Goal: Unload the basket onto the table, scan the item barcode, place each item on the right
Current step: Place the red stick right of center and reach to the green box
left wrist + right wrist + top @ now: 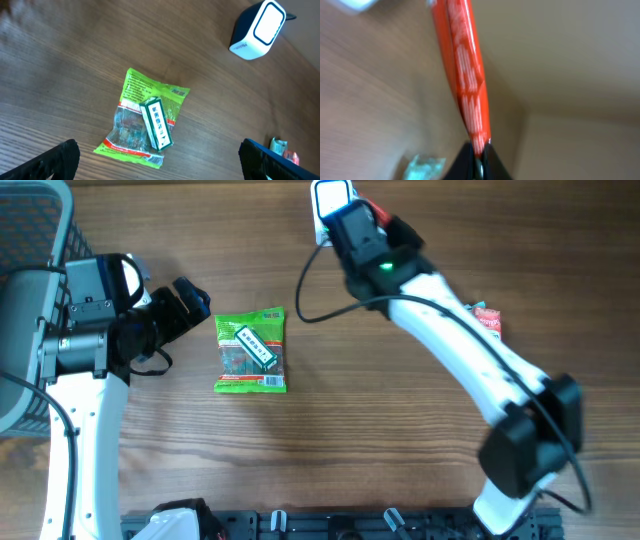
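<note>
**Orange packet presented at the scanner, right arm**

The orange packet (468,75) is held in the right gripper (478,159), whose jaws are pinched tight on one thin edge of it. In the right wrist view the packet stands edge-on, rising away from the fingertips, and no barcode can be made out on it. Overhead, the packet is at the far edge of the table (400,430), just beside the scanner (330,200), which is partly hidden by the gripper.

The left gripper (195,302) is spread wide and holds nothing. It sits near a green packet (250,352) with a small green box (256,348) lying on it, both well apart from the scanner. A further packet (487,317) shows beside the right arm, and a grey basket (30,220) stands at the left edge.

Likely faults from here:
- The packet is gripped only by its edge, so the limp film could sag or twist and turn the code away from the scanner window.
- A narrow pinch on slick film could let the packet slip out.
- With the gripper so near, a small misjudged move could knock the scanner.
</note>
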`<state>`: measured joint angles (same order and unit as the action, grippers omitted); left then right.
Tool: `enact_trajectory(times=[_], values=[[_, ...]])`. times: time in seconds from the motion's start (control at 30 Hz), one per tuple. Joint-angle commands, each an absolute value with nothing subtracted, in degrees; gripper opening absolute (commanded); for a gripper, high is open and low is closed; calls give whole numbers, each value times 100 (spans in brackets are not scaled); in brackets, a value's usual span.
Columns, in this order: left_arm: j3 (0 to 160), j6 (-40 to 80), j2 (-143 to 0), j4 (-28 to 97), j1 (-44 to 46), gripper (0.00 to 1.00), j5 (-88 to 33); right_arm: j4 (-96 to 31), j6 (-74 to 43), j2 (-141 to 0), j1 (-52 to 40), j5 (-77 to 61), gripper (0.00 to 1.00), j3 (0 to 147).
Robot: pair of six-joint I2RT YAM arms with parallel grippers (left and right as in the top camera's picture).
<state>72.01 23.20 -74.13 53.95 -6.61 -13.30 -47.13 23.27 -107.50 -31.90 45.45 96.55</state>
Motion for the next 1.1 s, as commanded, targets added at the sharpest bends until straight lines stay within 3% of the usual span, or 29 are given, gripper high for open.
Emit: enact_trajectory(times=[0.0, 0.13, 0.4, 0.6, 0.63, 0.67, 0.7, 0.73, 0.93, 1.07], values=[[7271, 2270, -7428, 5387, -694, 100, -1297, -6036, 150, -10464, -2766, 1785, 4, 9609], [7271, 2270, -7428, 5384, -694, 100, -1297, -6851, -191, -10536, -2331, 631, 4, 9258], [7271, 2270, -7428, 5384, -692, 100, -1297, -6099, -193, -10554, -1820, 930, 4, 7664], [7271, 2270, -7428, 5384, -694, 100, -1297, -5708, -464, -10554, -1647, 1542, 7, 7441], [7271, 2270, -7428, 5384, -694, 100, -1297, -5695, -462, -10554, -1647, 1546, 33, 7443], [7271, 2270, -7428, 5384, -694, 100, -1297, -5671, -464, -10554, -1647, 1546, 72, 7443], [7271, 2270, -7428, 5384, -694, 100, -1297, -5651, -469, -10554, -1647, 1540, 86, 7443], [7271, 2270, -7428, 5384, -694, 100, -1297, -5610, -473, -10554, -1653, 1474, 91, 7443], [7271, 2270, -7428, 5384, -694, 100, -1297, -5225, -495, -10554, -1732, 191, 92, 7443], [7271, 2270, -7428, 5384, -694, 100, -1297, -4215, -493, -10554, -2069, -2766, 85, 7432]])
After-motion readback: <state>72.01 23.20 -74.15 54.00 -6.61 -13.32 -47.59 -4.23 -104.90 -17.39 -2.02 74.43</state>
